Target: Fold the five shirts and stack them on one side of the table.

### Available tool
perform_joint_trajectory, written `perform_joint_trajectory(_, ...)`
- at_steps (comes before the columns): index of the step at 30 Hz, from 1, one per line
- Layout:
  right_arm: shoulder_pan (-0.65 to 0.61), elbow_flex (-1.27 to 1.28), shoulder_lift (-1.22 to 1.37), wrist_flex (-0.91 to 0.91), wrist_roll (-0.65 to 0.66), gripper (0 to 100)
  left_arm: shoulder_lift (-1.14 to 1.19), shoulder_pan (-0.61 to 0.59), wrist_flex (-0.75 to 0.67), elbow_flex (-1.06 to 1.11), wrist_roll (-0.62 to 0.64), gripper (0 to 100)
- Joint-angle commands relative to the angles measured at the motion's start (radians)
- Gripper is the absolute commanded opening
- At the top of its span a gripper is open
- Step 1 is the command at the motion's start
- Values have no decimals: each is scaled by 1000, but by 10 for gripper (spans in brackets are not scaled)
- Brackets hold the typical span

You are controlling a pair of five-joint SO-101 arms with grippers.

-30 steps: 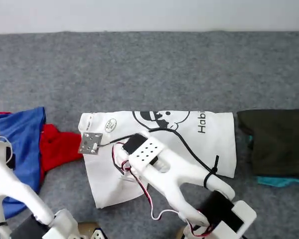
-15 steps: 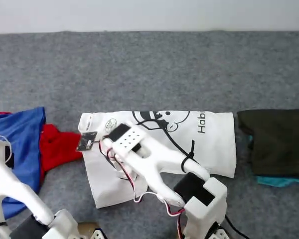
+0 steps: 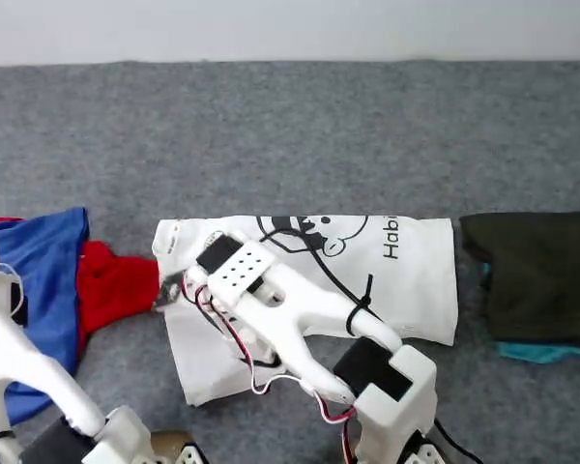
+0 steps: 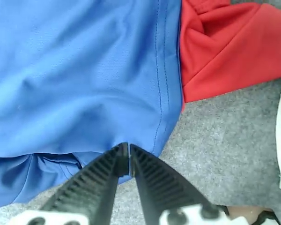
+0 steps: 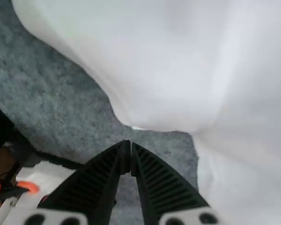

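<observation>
We take the spread shirt [image 3: 406, 271] as the centre of the table [image 3: 290, 126]. At 3 o'clock, just beside it, a folded shirt [image 3: 536, 271] lies on another shirt [image 3: 536, 353], whose edge juts out toward 6 o'clock. At 9 o'clock a crumpled shirt [image 3: 116, 290] sits just beside the spread one. Farther out at 9 o'clock, the outermost shirt [image 3: 43, 256] overlaps the crumpled one's edge. The right arm [image 3: 300, 319] lies over the spread shirt, coming in from 6 o'clock.

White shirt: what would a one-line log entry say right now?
right gripper: shut, at white shirt edge | left gripper: shut, at blue shirt edge
</observation>
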Motion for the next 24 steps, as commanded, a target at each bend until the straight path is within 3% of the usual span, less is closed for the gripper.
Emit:
perform_joint_trajectory(1, -27, -71, -45, 1, -9, 9, -35, -3, -17, -10, -9, 14)
perform_joint_trajectory(8, -76, 121, -193, -145, -3, 119, -35, -5, -17, -10, -38, 14)
perform_joint_trajectory(13, -82, 439, -440, -314, 5, 125, -35, -5, -17, -10, -51, 14)
perform_joint_trajectory(17, -91, 623, -585, -486, 95, 126, -35, -5, -17, -10, -49, 14)
perform_joint_trajectory(24, -137, 680, -526, -578, 147, 127, -35, -5, -17, -7, -48, 14)
